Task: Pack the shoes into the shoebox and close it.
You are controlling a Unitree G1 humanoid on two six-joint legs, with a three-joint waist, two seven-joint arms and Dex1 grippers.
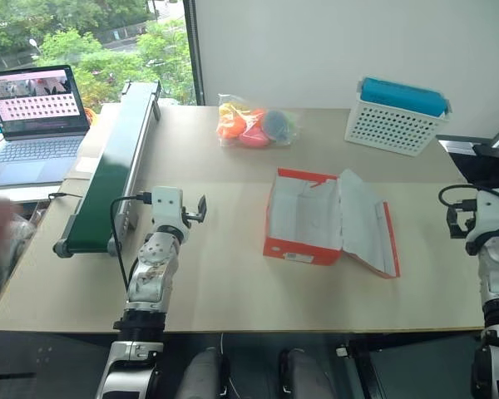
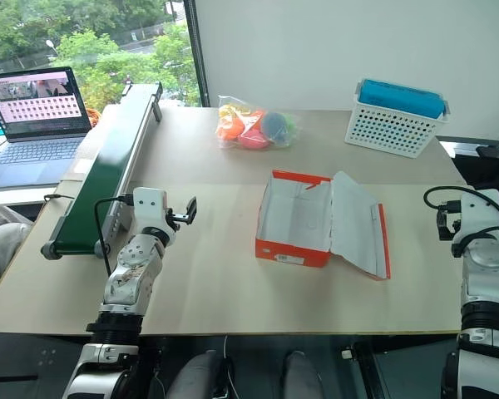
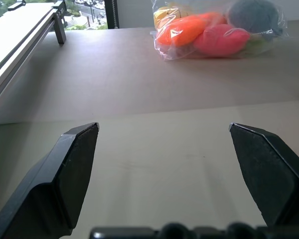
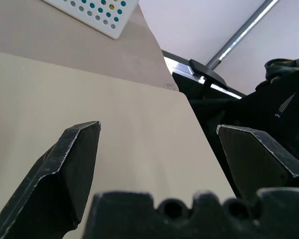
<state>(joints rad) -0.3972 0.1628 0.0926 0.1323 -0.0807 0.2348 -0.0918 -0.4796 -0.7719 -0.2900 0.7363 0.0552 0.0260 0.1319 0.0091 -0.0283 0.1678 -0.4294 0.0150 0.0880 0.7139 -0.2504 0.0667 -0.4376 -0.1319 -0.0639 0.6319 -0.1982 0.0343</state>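
Both grippers, left [image 1: 201, 208] and right [image 4: 159, 154], stand apart, empty; your shoebox [image 1: 303, 220], mid-tabletop, looks light, thin-walled: lift its lid [image 1: 368, 220] by the free edge.

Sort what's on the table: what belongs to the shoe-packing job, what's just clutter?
Job:
- shoebox, red-orange, open, lid folded out to its right, nothing inside
- left gripper, open, empty
- right gripper, open, empty

Clutter:
- bag of coloured balls
- white basket with blue item on top
- green conveyor
- laptop
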